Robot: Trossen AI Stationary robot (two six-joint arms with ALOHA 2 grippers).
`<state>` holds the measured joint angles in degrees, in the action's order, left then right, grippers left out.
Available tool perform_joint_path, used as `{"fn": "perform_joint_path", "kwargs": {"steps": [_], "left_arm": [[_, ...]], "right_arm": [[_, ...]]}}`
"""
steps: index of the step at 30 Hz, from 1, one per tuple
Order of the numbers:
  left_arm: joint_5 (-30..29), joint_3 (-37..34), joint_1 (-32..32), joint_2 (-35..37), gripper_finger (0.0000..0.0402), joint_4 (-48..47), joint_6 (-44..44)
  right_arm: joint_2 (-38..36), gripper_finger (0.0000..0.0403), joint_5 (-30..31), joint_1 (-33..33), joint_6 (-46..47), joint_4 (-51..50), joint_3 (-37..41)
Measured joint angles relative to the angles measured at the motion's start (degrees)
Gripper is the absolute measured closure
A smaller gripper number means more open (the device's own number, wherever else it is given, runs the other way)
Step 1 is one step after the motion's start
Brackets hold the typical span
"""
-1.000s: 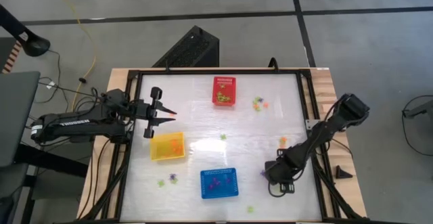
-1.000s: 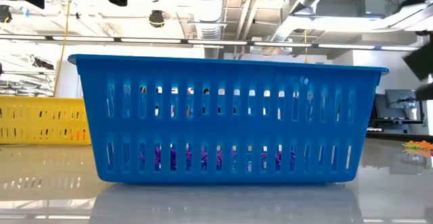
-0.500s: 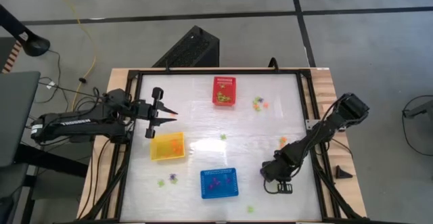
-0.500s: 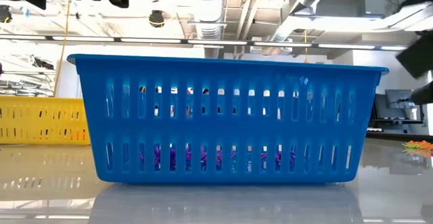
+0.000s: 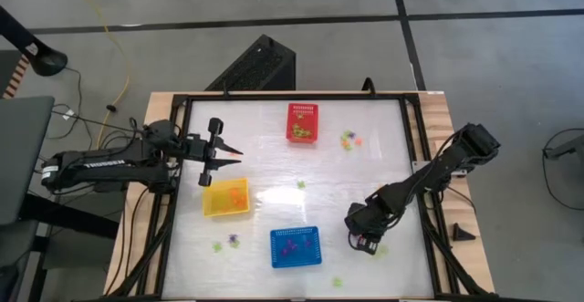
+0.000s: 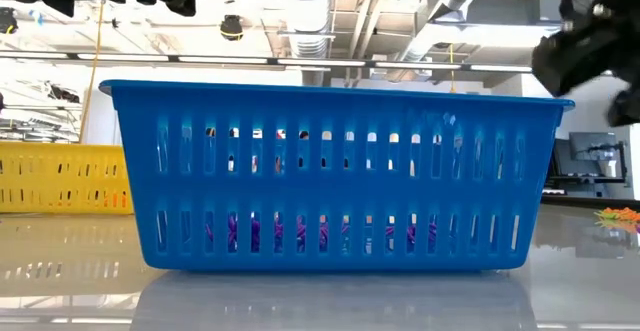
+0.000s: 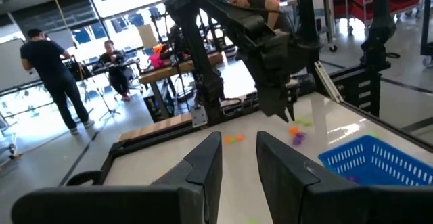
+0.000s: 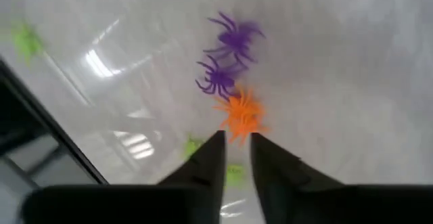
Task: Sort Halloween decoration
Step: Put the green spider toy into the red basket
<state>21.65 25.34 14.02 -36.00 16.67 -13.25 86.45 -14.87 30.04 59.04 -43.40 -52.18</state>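
our right hand (image 5: pixel 363 238) has moved left across the table (image 5: pixel 274 170) since a second ago and now sits nearer the blue basket (image 5: pixel 295 247). its fingers (image 8: pixel 206 158) are close with a narrow gap, nothing visibly pinched, above an orange spider (image 8: pixel 241 114) and two purple spiders (image 8: pixel 226 58). our left hand (image 5: pixel 219 151) still hovers slightly spread, empty, beside the yellow basket (image 5: pixel 225 197). other trinkets lie near the red basket (image 5: pixel 303 122).

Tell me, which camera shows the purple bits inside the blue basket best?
The high view: it looks straight down into the open blue basket, so the purple trinkets lie in plain sight. The low view only glimpses purple through the slots, and the left wrist view shows just a corner of the basket.
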Motion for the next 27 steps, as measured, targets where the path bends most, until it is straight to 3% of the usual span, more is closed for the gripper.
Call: {"fn": "perform_joint_path", "kwargs": {"steps": [4, 9, 12, 18, 27], "left_arm": [[0.02, 0.0, 0.0, -0.01, 0.0319, 0.26, 0.09], [0.02, -0.01, 0.0, -0.01, 0.0319, 0.28, 0.46], [0.02, 0.0, 0.0, -0.01, 0.0319, 0.31, 0.36], [0.02, -0.02, -0.02, -0.01, 0.0319, 0.35, 0.4], [0.03, 0.0, -0.02, -0.01, 0.0319, 0.35, 0.4]], "right_arm": [[1.42, 0.0219, -1.92, 0.84, 7.36, -0.44, 0.0], [3.36, 0.0157, -12.32, 1.14, 13.97, -0.66, 0.0], [4.51, 0.0149, -16.23, 1.72, 16.84, -0.77, 0.0], [8.23, 0.0154, -17.09, 3.26, 17.61, -0.98, -0.02], [15.17, 0.0159, -20.32, 1.85, 10.43, -1.12, -0.04]]}}
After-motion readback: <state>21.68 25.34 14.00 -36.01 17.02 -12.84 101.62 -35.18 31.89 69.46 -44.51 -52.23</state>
